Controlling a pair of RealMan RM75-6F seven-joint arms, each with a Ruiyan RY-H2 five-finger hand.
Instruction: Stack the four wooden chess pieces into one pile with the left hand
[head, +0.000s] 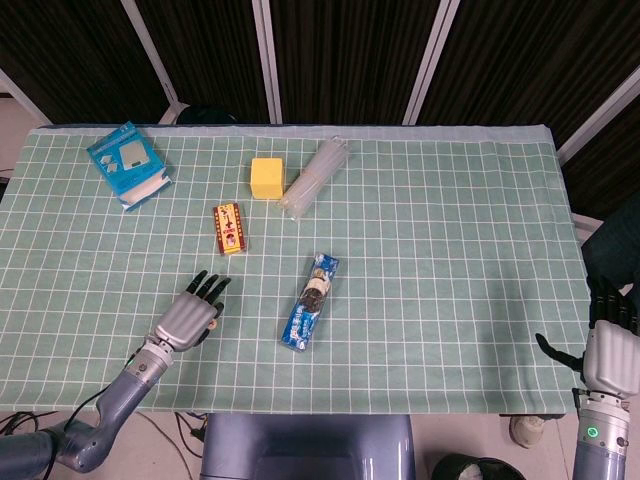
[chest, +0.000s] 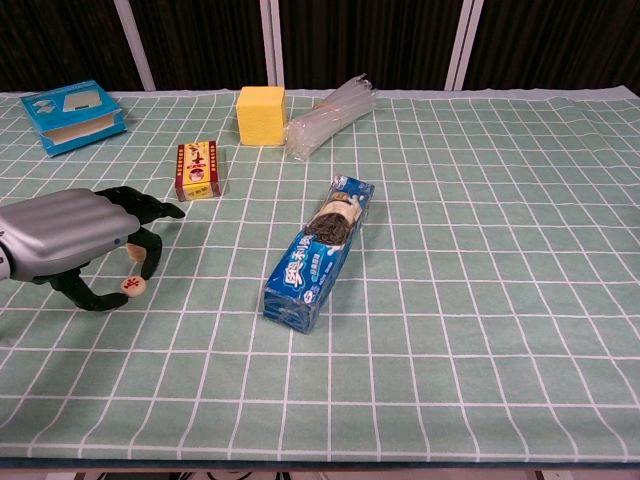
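1. Green checked cloth with white grid lines covers the table (head: 450, 200) in the head view. The left hand (head: 190, 316), grey-backed with black fingers, lies near the front-left edge, fingers pointing away from the robot. What sits under it is hidden from this camera.
2. Also in the head view, the right hand (head: 608, 350) hangs off the table's right front corner, well apart from everything on the cloth. Its fingers point upward; whether they are spread or curled cannot be told.
3. Other items in the head view: a blue flat box (head: 128, 163) at the far left, a yellow cube (head: 267, 178) beside a bundle of clear plastic straws (head: 315, 177), a small red and yellow box (head: 230, 228), and a long blue biscuit packet (head: 311, 301) near the centre.
4. In the chest view, the left hand (chest: 75, 240) arches over the cloth with its dark fingers curled downward. A round wooden chess piece with a red character (chest: 133, 287) shows between the thumb and a finger; whether it is clamped or only touched cannot be told.
5. A second pale wooden chess piece (chest: 134, 249) shows just behind the fingers, partly hidden. No further pieces can be made out.
6. The right hand does not appear in the chest view.
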